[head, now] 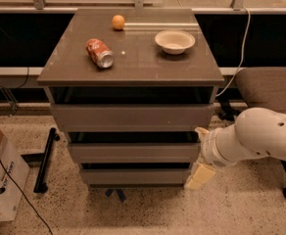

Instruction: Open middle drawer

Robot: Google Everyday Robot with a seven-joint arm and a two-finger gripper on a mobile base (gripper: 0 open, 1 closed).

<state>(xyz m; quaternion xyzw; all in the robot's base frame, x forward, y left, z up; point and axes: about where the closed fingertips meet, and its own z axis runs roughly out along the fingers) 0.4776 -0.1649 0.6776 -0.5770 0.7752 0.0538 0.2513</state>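
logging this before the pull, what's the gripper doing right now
gripper: open; it is at the right end of the middle drawer.

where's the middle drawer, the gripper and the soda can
middle drawer (133,152), camera view, centre of its front panel
gripper (200,174), camera view, cream part by the cabinet's (143,65) lower right corner
soda can (100,53), camera view, middle of its side

**Office or lab workroom**

Contents: speckled hard floor (148,214); upholstered wheeled chair (270,88); loose cable (242,53); cardboard box (1,180); grey three-drawer desk (133,65). White robot arm, its gripper (200,173) low beside the desk's right lower corner.
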